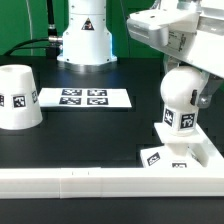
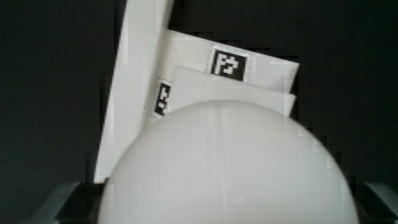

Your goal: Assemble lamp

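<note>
The black table [image 1: 100,135] takes up most of what I can see. Along its near edge runs a long white rail [image 1: 90,182]. The marker board [image 1: 85,98] lies flat further back, towards the arm's pedestal.

Well off on the exterior view's left the shade [image 1: 18,98] stands alone, wide mouth down, with several tags facing out. It is far from the arm.

Everything that matters is on the exterior view's right. The base [image 1: 187,150] sits there just behind the rail, and the wrist view shows it close against the rail's side. The bulb [image 1: 176,100] stands in the base, held by the tool [image 1: 182,92], ball end up and stem end down. Its long axis is close to upright but leans a little, with the ball tipped towards the exterior view's right.

The tool is closed on the bulb's upper part. In the wrist view the ball fills the space between the two dark fingers [image 2: 63,205]. From that camera the base lies directly beyond the ball, so the line from tool to base runs nearly straight down. The stem sits in the base.

To my eye the coming move is turning the bulb to screw it into the base.

I can read no brand or lettering anywhere. There are only black-and-white square tags on the shade, bulb, base and marker board.
</note>
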Tool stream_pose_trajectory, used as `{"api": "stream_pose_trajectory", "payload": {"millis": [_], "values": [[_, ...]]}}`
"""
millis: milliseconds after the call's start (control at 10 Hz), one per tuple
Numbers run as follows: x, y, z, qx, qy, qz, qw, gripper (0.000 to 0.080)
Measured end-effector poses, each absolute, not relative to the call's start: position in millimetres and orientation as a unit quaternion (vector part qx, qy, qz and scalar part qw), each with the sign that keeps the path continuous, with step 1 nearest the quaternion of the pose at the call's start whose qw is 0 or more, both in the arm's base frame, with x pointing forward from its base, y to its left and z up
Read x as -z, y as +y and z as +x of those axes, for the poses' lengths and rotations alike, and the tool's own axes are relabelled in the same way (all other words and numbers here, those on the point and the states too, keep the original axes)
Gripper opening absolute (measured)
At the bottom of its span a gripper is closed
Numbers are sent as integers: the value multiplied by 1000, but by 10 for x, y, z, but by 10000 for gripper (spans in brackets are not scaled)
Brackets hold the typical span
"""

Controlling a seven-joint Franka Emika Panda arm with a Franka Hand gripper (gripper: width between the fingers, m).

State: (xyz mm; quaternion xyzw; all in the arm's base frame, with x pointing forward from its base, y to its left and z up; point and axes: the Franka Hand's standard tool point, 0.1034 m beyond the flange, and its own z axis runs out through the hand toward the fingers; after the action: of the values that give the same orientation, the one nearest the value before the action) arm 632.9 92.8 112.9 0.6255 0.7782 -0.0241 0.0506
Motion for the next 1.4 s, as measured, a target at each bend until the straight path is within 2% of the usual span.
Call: {"api": "stream_pose_trajectory", "payload": {"millis": [600, 1200, 1400], "values": [[-1129, 938, 6340, 15, 539, 841, 40, 578], [-1128, 944, 6338, 7, 364, 930, 41, 579], [-1125, 925, 6336, 4, 286, 958, 29, 579]]}}
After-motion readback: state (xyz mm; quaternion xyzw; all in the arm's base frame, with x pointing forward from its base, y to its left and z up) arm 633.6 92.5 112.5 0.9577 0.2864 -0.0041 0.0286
